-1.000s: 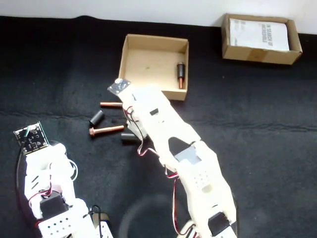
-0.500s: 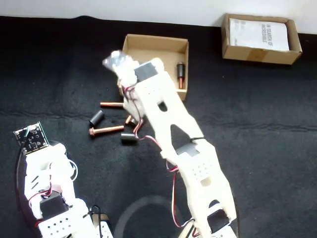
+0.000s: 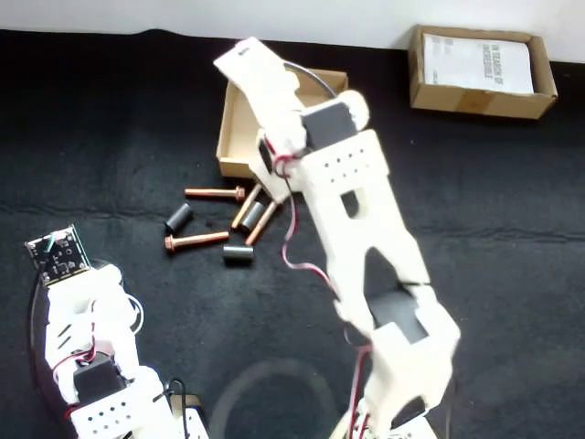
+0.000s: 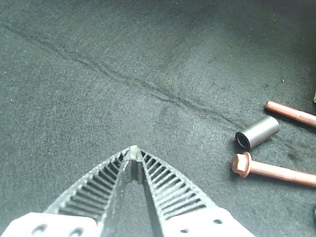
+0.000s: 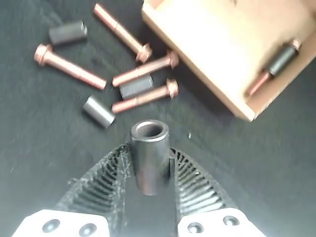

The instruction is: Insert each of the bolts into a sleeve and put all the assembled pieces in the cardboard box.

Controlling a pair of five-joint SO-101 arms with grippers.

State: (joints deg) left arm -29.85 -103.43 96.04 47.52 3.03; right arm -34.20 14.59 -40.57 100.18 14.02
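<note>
Risen toward twelve o'clock, right gripper [image 5: 149,151] grips a sleeve [image 5: 149,165], needing a bolt [image 5: 69,66] next; left gripper [image 4: 134,151] closed, empty.

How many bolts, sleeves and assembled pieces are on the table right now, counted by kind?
Bolts without a sleeve: 4
Sleeves without a bolt: 4, one between the right arm's jaws
Assembled pieces: 1, in the cardboard box
Total: 9
</note>
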